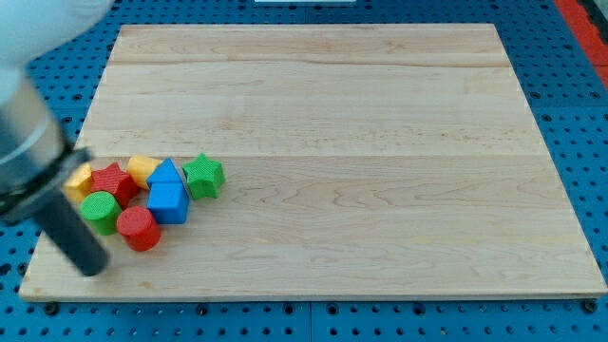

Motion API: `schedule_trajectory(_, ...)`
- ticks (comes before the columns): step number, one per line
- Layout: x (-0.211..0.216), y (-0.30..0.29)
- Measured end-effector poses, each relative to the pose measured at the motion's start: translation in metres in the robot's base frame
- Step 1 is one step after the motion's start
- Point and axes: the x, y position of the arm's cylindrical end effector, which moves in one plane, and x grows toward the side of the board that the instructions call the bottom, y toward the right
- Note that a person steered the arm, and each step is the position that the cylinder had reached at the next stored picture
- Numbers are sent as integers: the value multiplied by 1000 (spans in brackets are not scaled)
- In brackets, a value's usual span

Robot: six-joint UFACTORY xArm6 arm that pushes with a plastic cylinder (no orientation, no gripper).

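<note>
My dark rod comes in from the view's left edge and slants down to my tip [92,269] near the board's bottom left corner. The tip sits just below and left of a green block [99,211] and left of a red cylinder [139,228]; contact cannot be told. These belong to a tight cluster: a red star-shaped block [113,180], a yellow block [78,179] partly hidden behind the rod, another yellow block [142,168], two blue blocks [168,195] stacked close, and a green star [203,177] on the cluster's right.
The wooden board [361,142] rests on a blue perforated table [570,114]. The arm's blurred white and grey body [28,104] covers the view's top left corner.
</note>
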Motion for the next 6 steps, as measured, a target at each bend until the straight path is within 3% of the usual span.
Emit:
schedule_trajectory(2, -63, -14)
schedule_trajectory(4, -90, 21)
schedule_trajectory(6, -107, -6)
